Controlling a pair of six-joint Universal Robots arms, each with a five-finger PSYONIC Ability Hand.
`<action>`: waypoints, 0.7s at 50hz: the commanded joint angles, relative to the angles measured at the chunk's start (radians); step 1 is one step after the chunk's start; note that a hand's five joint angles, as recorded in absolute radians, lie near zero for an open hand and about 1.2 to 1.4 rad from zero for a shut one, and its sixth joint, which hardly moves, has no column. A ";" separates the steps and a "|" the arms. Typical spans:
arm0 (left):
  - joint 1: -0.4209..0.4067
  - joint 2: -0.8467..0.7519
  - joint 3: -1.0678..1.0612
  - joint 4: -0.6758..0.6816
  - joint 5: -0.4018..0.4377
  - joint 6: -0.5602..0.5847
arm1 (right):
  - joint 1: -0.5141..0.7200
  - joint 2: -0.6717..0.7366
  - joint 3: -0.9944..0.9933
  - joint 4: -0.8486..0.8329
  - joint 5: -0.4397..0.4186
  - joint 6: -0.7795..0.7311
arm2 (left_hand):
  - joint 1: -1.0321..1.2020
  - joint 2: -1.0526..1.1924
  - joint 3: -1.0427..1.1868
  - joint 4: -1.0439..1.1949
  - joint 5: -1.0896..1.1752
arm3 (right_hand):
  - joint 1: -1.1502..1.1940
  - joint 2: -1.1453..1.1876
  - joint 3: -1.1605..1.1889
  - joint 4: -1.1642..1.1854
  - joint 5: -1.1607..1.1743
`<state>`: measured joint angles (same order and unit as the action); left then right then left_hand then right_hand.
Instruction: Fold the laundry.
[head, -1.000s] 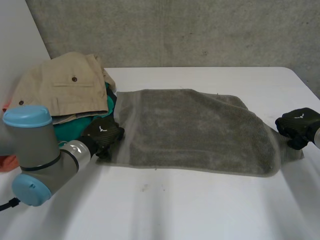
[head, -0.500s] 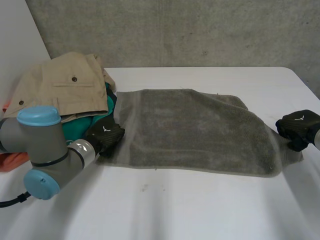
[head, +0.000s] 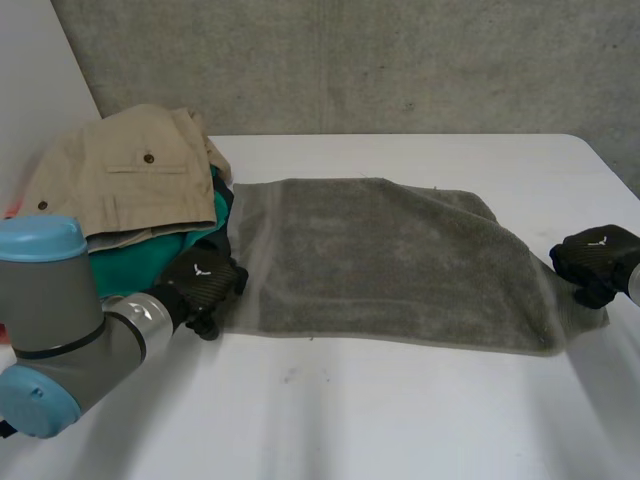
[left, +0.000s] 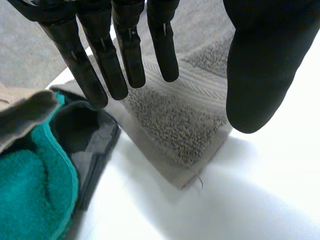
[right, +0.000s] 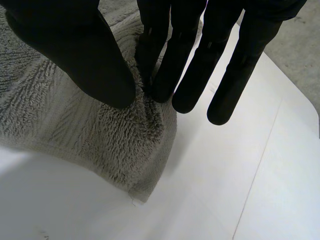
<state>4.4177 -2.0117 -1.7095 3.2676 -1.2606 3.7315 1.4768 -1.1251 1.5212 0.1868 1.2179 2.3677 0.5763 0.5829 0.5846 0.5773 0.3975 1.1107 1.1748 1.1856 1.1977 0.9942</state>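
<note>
Grey towel (head: 380, 260): right hand (head: 597, 258) pinching a corner, left hand (head: 203, 278) open.
Right thumb and fingers (right: 159, 55) are closed on a raised ridge of towel at its near right corner. Left fingers (left: 127, 50) are straight and spread, holding nothing, over the near left corner. The towel lies flat mid-table (head: 400, 420), with a clothes pile (head: 120, 180) at the table's left edge.
</note>
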 joint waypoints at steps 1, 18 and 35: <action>0.006 -0.094 0.054 0.018 0.000 0.002 | 0.005 0.001 0.005 -0.003 -0.001 0.001 | 0.063 0.056 0.055 0.062 0.067 | 0.286 0.221 0.211 0.199 0.227; 0.003 -0.162 0.148 0.035 -0.003 0.004 | 0.008 0.013 0.005 -0.012 0.000 -0.002 | 0.180 0.174 0.172 0.179 0.185 | 0.286 0.221 0.211 0.199 0.227; -0.003 -0.249 0.252 0.037 -0.006 0.007 | 0.007 0.015 0.017 -0.017 0.000 -0.004 | 0.402 0.396 0.394 0.401 0.407 | 0.286 0.221 0.211 0.199 0.227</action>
<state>4.4178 -2.2525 -1.4787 3.3045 -1.2681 3.7379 1.4836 -1.1108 1.5378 0.1703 1.2180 2.3641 0.6995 0.7033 0.7045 0.7065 0.5072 1.1107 1.1748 1.1857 1.1977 0.9942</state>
